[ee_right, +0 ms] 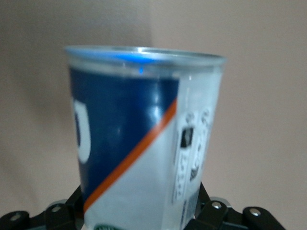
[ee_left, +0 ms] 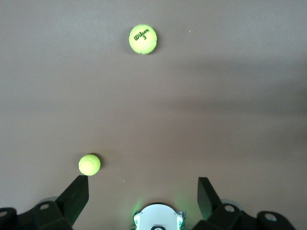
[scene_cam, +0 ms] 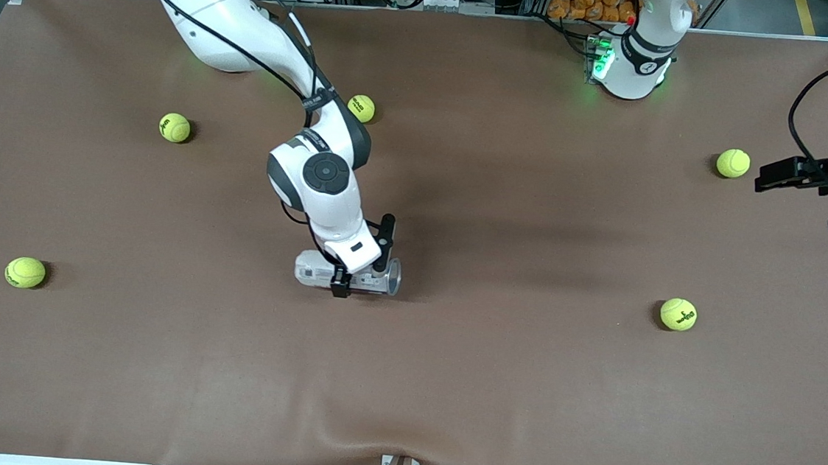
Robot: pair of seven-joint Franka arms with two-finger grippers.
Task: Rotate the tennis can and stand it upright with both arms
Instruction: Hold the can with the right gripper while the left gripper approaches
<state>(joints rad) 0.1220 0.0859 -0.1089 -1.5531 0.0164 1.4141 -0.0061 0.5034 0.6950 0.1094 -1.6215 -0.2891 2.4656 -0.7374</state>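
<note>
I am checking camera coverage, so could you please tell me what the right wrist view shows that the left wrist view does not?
Only the right wrist view shows the tennis can up close between the right gripper's fingers, its navy label and orange stripe visible. Only the left wrist view shows two tennis balls and the open left gripper, holding nothing. Both show the brown table.

Your right arm's black two-finger gripper [scene_cam: 362, 258]: low at mid-table, wrist angled down, fingers [scene_cam: 386, 243] set either side of a load. Your left arm's black two-finger gripper [ee_left: 143, 191]: raised, moving at its table end, fingers [ee_left: 76, 194] spread wide, nothing between.
</note>
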